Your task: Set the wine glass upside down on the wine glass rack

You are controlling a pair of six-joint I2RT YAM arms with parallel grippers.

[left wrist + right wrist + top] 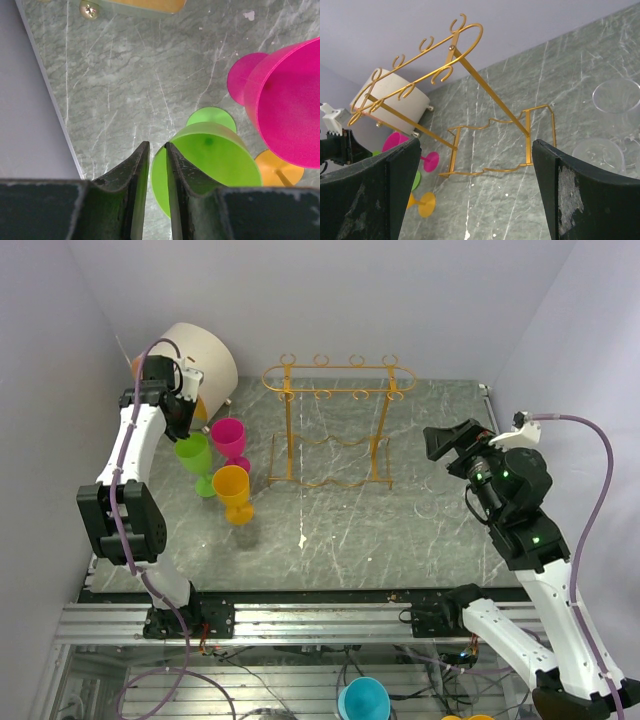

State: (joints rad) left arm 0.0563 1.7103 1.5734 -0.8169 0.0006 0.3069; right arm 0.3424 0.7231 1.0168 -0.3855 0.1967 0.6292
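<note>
Three plastic wine glasses stand upright at the table's left: green (pixel 195 455), pink (pixel 228 435) and orange (pixel 232 485). My left gripper (pixel 185 425) is down at the green glass. In the left wrist view its fingers (pixel 156 146) are nearly together with the rim of the green glass (pixel 215 155) between them. The golden wire wine glass rack (pixel 289 435) stands at the back middle with nothing hanging on it; it also shows in the right wrist view (pixel 490 90). My right gripper (pixel 445 440) is wide open and empty, held above the table right of the rack (pixel 476 145).
A round cream drum (pixel 200 355) lies at the back left behind the glasses. Two clear glasses (pixel 615 97) stand at the right, seen clearly only in the right wrist view. The pink glass (pixel 290 115) stands close beside the green one. Walls close in the table on the left, back and right.
</note>
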